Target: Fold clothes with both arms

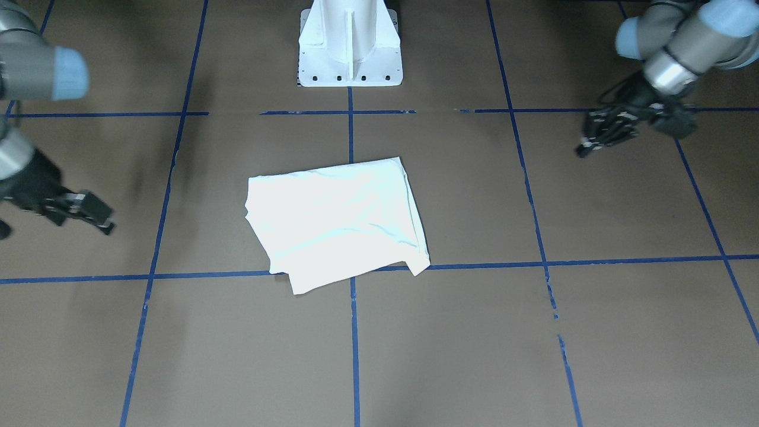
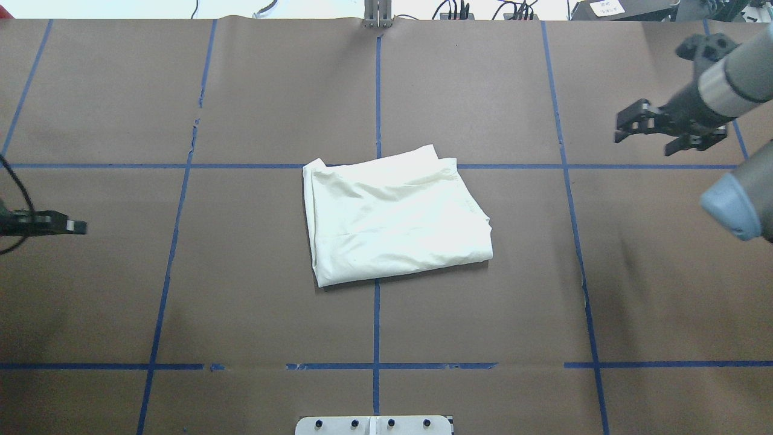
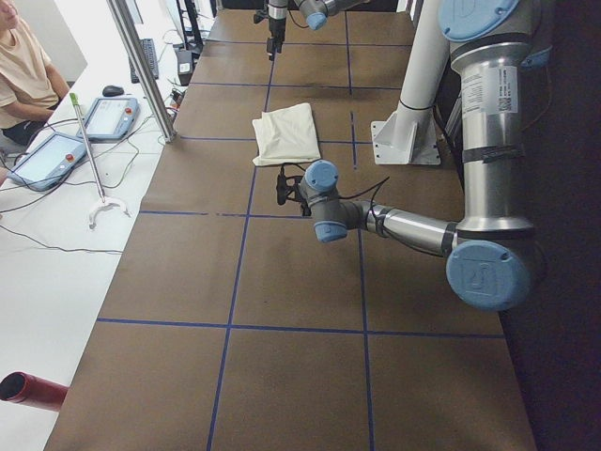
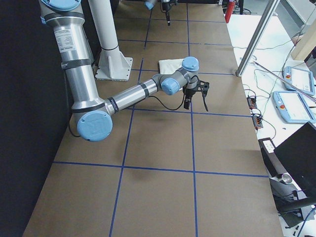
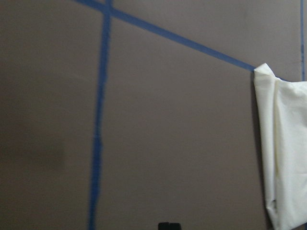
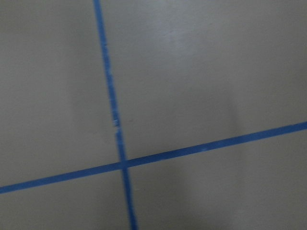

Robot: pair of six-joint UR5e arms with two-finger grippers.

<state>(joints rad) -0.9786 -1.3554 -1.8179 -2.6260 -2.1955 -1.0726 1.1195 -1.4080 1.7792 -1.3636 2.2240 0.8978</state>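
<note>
The cream T-shirt [image 1: 338, 219] lies folded into a rough rectangle at the middle of the brown table [image 2: 241, 290]; its print is hidden. It also shows in the overhead view [image 2: 392, 217], both side views [image 3: 286, 133] [image 4: 170, 65] and at the right edge of the left wrist view [image 5: 288, 153]. My left gripper [image 2: 81, 227] hangs far to the shirt's left, above bare table, and looks shut and empty; it shows in the front view [image 1: 582, 151]. My right gripper [image 2: 643, 136] is open and empty, far right of the shirt [image 1: 107, 220] [image 4: 196, 106].
Blue tape lines [image 2: 377, 302] grid the table. The white pedestal base [image 1: 350, 47] stands behind the shirt on the robot's side. An operator [image 3: 19, 75], teach pendants [image 3: 108, 117] and a metal post [image 3: 141, 66] are beyond the table's far edge.
</note>
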